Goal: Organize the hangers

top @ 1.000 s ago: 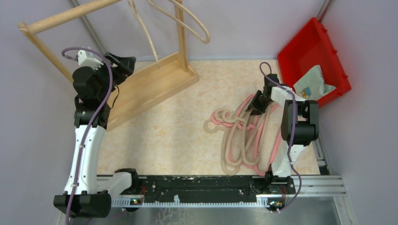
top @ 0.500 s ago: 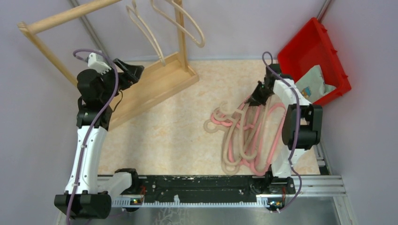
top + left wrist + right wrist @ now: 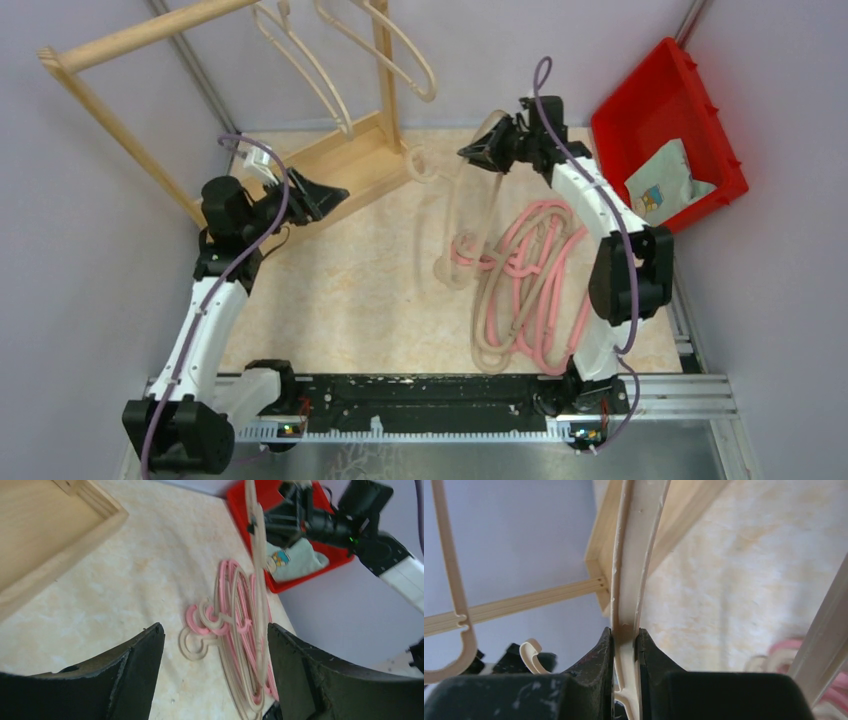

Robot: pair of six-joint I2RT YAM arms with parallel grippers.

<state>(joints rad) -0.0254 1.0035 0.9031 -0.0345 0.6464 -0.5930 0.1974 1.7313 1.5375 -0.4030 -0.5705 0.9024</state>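
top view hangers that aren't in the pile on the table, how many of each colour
beige hangers hung on the wooden rack: 2
beige hanger clamped in the right gripper: 1
pink: 0
total: 3

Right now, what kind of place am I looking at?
Probably a robot lab's test cell, not a home: two arms bolted to a metal rail, plain walls boxing in the table, and a wooden rack with hangers as props.
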